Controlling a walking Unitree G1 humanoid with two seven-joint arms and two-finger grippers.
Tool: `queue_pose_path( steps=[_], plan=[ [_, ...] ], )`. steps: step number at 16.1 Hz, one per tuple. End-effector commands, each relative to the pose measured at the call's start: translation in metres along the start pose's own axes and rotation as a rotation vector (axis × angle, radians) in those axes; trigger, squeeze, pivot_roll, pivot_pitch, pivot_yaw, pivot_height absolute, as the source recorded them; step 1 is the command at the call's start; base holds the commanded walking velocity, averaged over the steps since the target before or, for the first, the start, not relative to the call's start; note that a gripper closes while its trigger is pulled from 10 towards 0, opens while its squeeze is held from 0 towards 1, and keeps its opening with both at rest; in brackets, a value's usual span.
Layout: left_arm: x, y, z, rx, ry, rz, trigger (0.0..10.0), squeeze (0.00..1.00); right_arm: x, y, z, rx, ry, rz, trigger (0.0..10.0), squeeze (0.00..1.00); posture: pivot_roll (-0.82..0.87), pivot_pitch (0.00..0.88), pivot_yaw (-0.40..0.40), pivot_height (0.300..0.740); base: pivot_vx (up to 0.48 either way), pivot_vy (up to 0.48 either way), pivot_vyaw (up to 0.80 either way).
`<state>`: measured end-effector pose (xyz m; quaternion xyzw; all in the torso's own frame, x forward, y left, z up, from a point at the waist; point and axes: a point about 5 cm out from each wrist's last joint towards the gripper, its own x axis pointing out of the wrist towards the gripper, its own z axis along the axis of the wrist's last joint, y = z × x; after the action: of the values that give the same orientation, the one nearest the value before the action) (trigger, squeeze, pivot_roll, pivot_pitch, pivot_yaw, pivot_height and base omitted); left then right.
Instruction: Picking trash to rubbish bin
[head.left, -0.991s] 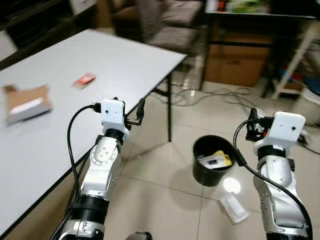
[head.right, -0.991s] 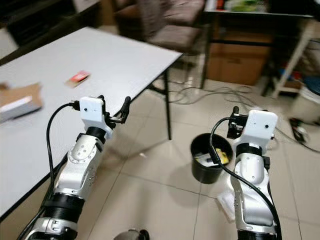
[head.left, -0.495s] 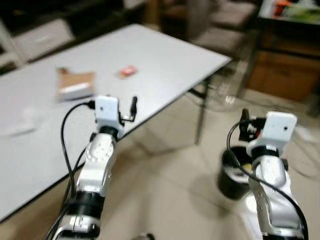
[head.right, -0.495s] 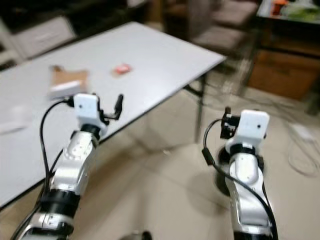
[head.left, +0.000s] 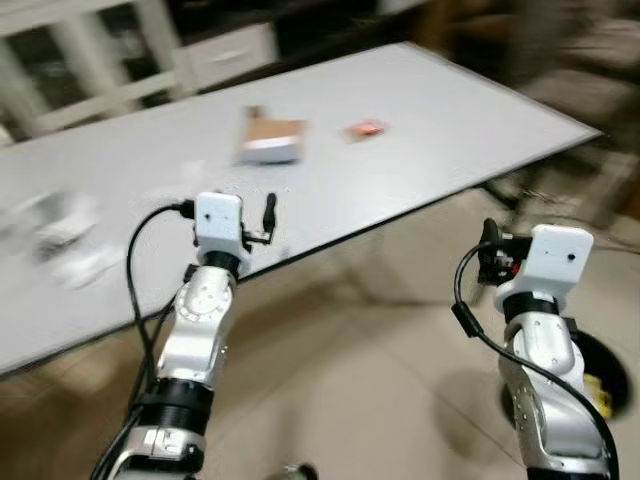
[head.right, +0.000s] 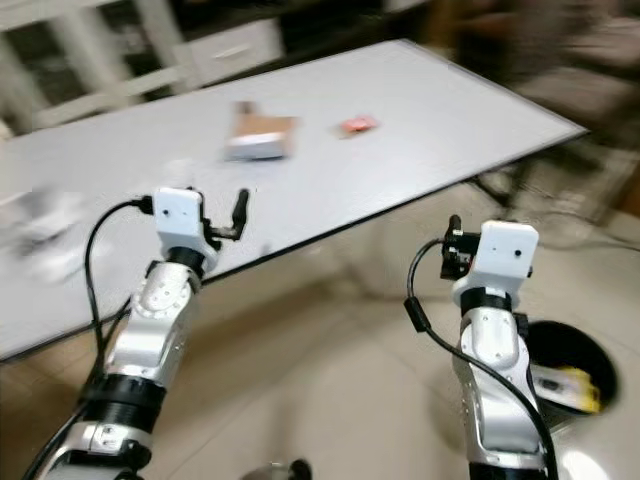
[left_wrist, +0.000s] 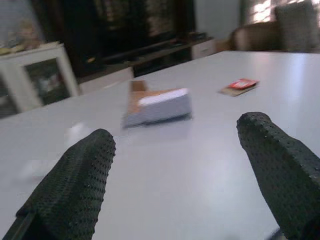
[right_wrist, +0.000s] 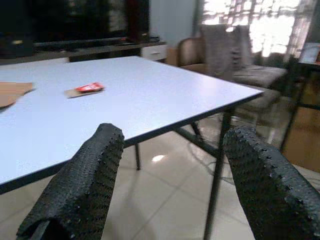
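Left wrist view: my left gripper (left_wrist: 175, 170) gapes empty over the table (head.left: 440, 140); cardboard box (left_wrist: 157, 105) and red packet (left_wrist: 241, 85) lie ahead. Right gripper (right_wrist: 170, 185) open off the table's corner, bin (head.right: 565, 375) below.

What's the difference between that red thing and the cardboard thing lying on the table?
The small flat red packet is thin, almost level with the white table, while the brown cardboard box with a white side is bulkier and stands higher. The packet is bright red; the box is brown and white. The packet lies nearer the table's right end, the box further left. Both rest on the tabletop, untouched, beyond the left claw, whose fingers are spread open.
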<state>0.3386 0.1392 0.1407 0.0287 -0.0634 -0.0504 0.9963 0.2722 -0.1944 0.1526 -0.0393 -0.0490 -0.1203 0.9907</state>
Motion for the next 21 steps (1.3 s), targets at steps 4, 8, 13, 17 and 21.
queue_pose_path(
  steps=[4,8,13,17,21],
  plan=[
    [0.0017,-0.0011,0.0008,0.013,-0.001,-0.001,10.0,0.0,0.0,0.0006,0.0001,0.008,0.004,0.001,10.0,0.0,-0.15,0.063,0.076,0.74,0.0,0.0,0.64],
    [0.002,-0.0044,0.0008,0.006,-0.001,-0.026,10.0,0.0,0.0001,0.0006,-0.0021,0.008,0.016,-0.01,10.0,0.0,-0.15,0.059,0.074,0.74,0.0,0.0,0.0],
    [0.0031,-0.0071,0.0042,-0.018,-0.013,-0.041,10.0,0.0,0.0009,0.0,-0.0022,0.007,0.015,-0.013,10.0,0.0,-0.15,0.058,0.074,0.74,0.0,0.0,0.0],
    [0.0036,-0.0067,0.0047,-0.022,-0.012,-0.046,10.0,0.0,-0.0002,0.0011,-0.0029,0.01,0.017,-0.013,10.0,0.0,-0.15,0.058,0.081,0.74,0.268,0.0,0.0],
    [0.004,-0.0076,0.0048,-0.025,-0.01,-0.05,10.0,0.0,-0.0012,0.0014,-0.0023,0.013,0.015,-0.006,10.0,0.0,-0.15,0.061,0.082,0.74,0.458,0.0,0.0]
  ],
)
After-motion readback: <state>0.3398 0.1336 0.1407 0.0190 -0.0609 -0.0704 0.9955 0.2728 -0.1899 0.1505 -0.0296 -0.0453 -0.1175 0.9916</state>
